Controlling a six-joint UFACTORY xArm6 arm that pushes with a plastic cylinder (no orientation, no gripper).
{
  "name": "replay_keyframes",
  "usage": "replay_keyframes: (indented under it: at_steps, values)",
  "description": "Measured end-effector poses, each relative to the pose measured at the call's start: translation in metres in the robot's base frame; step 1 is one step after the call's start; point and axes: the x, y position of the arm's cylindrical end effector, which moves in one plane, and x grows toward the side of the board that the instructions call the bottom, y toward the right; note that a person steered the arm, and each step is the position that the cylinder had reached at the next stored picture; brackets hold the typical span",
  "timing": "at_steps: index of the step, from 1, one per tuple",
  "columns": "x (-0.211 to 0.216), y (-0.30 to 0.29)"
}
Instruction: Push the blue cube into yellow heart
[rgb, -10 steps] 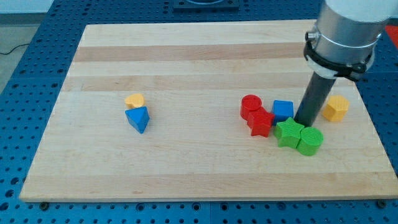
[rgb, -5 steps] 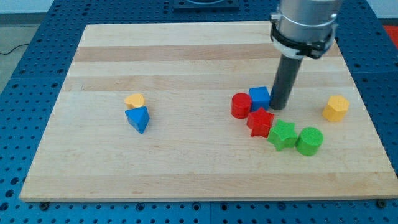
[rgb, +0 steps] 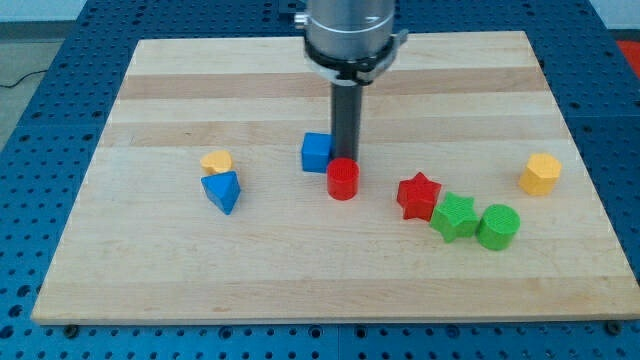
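The blue cube (rgb: 317, 152) sits near the board's middle. My tip (rgb: 347, 160) is right beside it on the view's right, touching or nearly touching it. A red cylinder (rgb: 342, 179) stands just below the tip and partly hides its end. The yellow heart (rgb: 215, 162) lies to the view's left, well apart from the cube, with a blue triangular block (rgb: 222, 191) touching it just below.
A red star (rgb: 419, 195), a green star (rgb: 455, 217) and a green cylinder (rgb: 497, 227) form a row at the lower right. A yellow hexagonal block (rgb: 540, 173) stands near the board's right edge. The wooden board (rgb: 150, 260) lies on a blue perforated table.
My tip has swept to the view's left, pushing the blue cube and the red cylinder out of the right-hand cluster. The green star shifted slightly.
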Motion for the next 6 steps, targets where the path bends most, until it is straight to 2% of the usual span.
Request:
replay_keyframes:
  at_steps: [6]
  values:
    - [-0.014,-0.072]
